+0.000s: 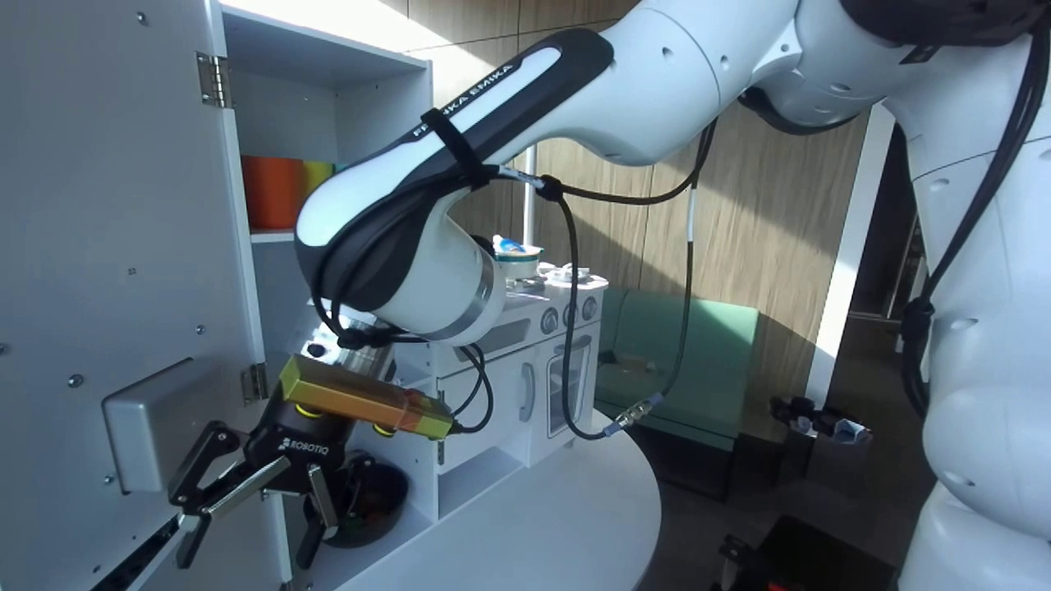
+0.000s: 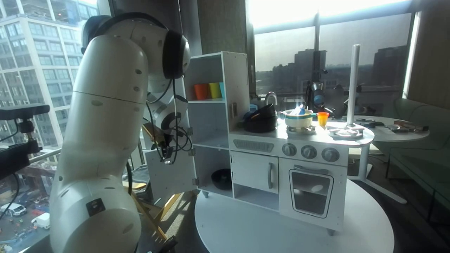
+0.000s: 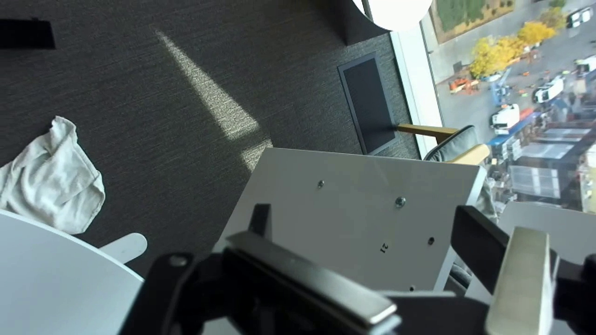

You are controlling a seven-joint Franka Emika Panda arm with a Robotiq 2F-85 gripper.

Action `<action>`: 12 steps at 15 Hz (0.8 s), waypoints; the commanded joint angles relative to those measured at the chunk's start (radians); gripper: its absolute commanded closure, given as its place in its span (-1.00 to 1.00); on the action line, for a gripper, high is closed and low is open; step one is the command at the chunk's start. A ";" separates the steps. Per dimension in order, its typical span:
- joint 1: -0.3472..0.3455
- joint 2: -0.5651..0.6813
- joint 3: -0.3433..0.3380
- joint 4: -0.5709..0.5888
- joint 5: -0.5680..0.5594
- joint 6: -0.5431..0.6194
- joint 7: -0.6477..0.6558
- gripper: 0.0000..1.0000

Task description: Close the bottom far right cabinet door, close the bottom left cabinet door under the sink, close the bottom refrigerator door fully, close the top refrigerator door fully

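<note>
Since the left cabinet door (image 2: 255, 172) and right cabinet door (image 2: 311, 192) look closed, half the task seems done; the top fridge door (image 1: 123, 222) and bottom fridge door (image 2: 172, 179), swung out on metal hinges (image 1: 215, 80), remain. The gripper (image 1: 246, 558) is splayed wide, holding nothing. All are smooth white panels, a rounded grey box (image 1: 176, 435) jutting from the top one, a framed window (image 2: 306, 202) in the right.

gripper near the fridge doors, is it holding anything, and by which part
Nothing is held: the gripper stands open, and the lower fridge door shows behind the spread fingers, not clamped between them.
</note>
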 commanded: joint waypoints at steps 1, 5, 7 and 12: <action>0.162 -0.029 -0.144 0.057 0.026 -0.052 -0.015 -1.00; 0.316 -0.015 -0.274 0.109 0.012 -0.028 0.012 -1.00; 0.385 -0.003 -0.340 0.125 0.004 0.007 0.041 -1.00; 0.525 0.014 -0.468 0.144 0.006 0.117 0.141 -1.00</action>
